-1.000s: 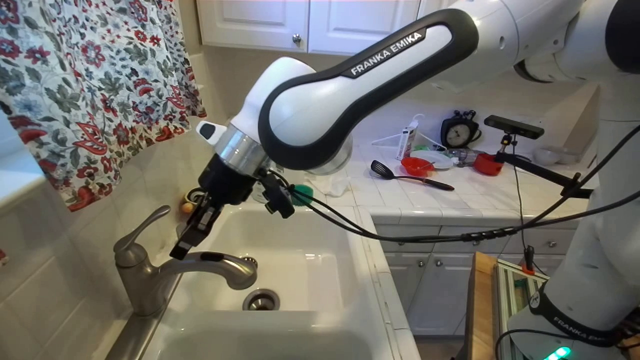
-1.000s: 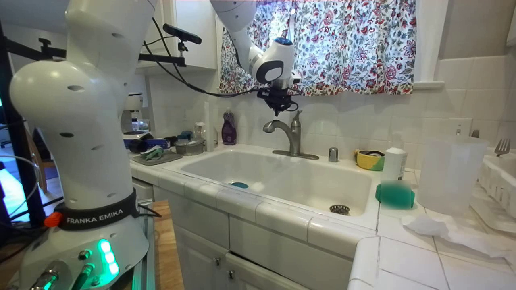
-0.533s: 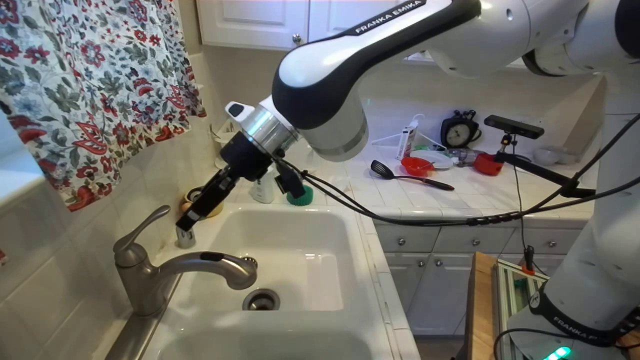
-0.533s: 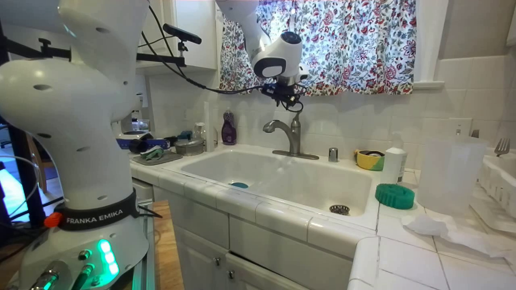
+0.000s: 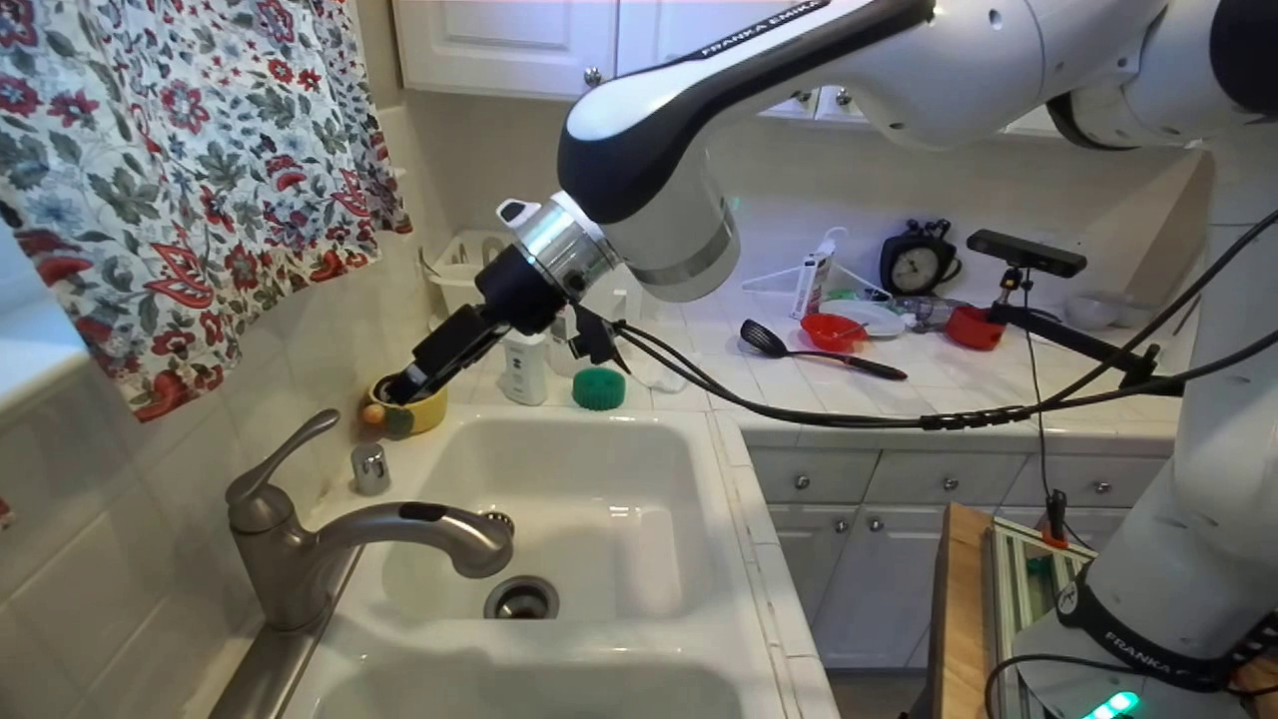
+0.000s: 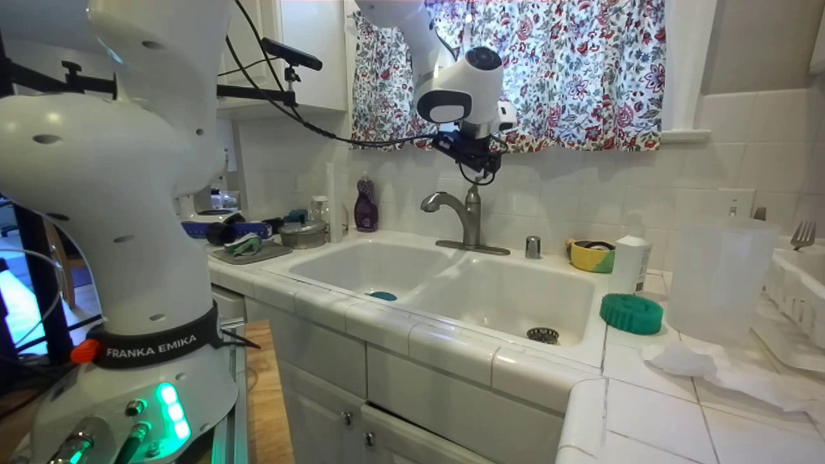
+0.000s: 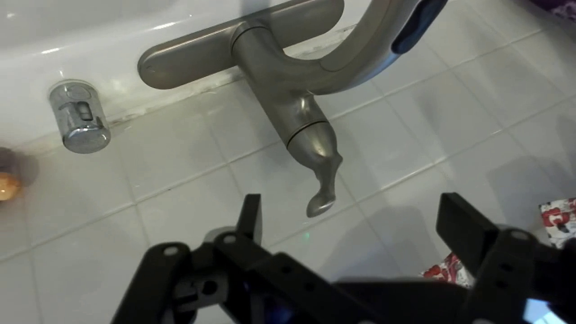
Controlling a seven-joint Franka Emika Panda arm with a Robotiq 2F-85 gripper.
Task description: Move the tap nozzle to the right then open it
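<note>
The tap nozzle (image 5: 429, 534), a brushed grey arched spout, reaches out over the sink; the wrist view shows part of the spout (image 7: 360, 63) at the top right. From the thick tap base rises a lever handle (image 7: 326, 180), its tip lying between the lines of my fingers in the wrist view, untouched. My gripper (image 7: 351, 200) stands wide open with nothing between its fingers. In an exterior view the gripper (image 5: 399, 387) hangs above and beyond the tap; in the opposite picture, the gripper (image 6: 488, 169) overlaps the handle's top, partly hiding it.
A chrome cap (image 7: 83, 119) stands on the sink rim beside the tap. A yellow bowl (image 5: 424, 411), a white bottle (image 5: 525, 369) and a green scrubber (image 5: 599, 389) sit near the sink corner. The tiled wall (image 7: 180, 193) and curtain (image 6: 580, 96) are close behind the tap.
My gripper has risen away from the spout and moved towards the yellow bowl's side. Its fingers have spread from together to wide. The nozzle has stayed where it was.
</note>
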